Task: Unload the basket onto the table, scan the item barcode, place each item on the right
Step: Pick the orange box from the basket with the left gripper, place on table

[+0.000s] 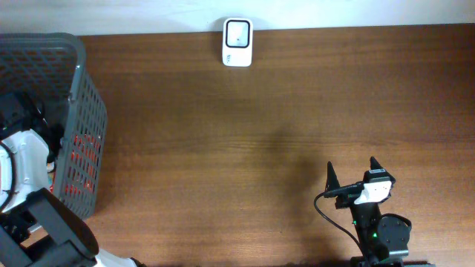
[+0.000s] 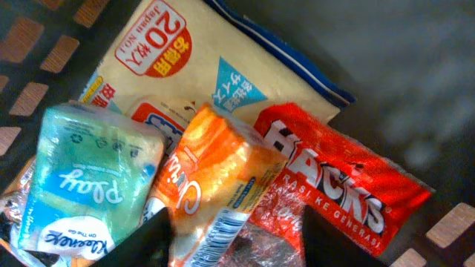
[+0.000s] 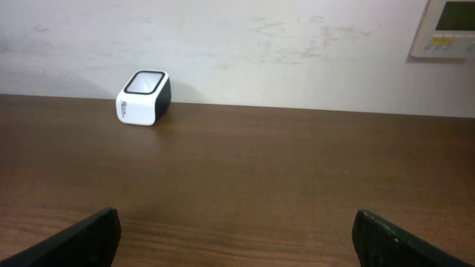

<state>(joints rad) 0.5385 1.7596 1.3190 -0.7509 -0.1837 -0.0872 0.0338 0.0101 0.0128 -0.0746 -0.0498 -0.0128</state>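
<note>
1. Far left of worktop (image 1: 223, 148): grey mesh basket (image 1: 83, 104), with the left arm reaching down into it.
2. Inside basket, by the left wrist view: orange packet (image 2: 215, 170) on top of the pile, lying tilted. Shows barcode (image 2: 221, 227) face up on a white strip at its near end.
3. Left claw (image 2: 234, 222) astride that near end, one finger on each side of the orange packet. Finger on the left just beside or touching the wrapper. Finger on the right near, with crinkled clear film between. Cannot tell whether clenched on the packet or loose around it.
4. Around the orange packet:
   - green tissue pack (image 2: 89, 185) pressed against it on the left
   - red snack bag (image 2: 334, 185) on the right, partly under it
   - beige bag (image 2: 185, 67) with a red "20" badge farther off, beneath them
5. Scanner (image 1: 237, 42): white, dark window up, at far edge of worktop near the middle, close to the wall. Well apart from basket.
6. Right claw (image 1: 352, 163) at near right over bare wood, released, fingers spread wide with nothing between them. Faces the far edge, with the scanner ahead and off to the left in its own wrist view.
</note>
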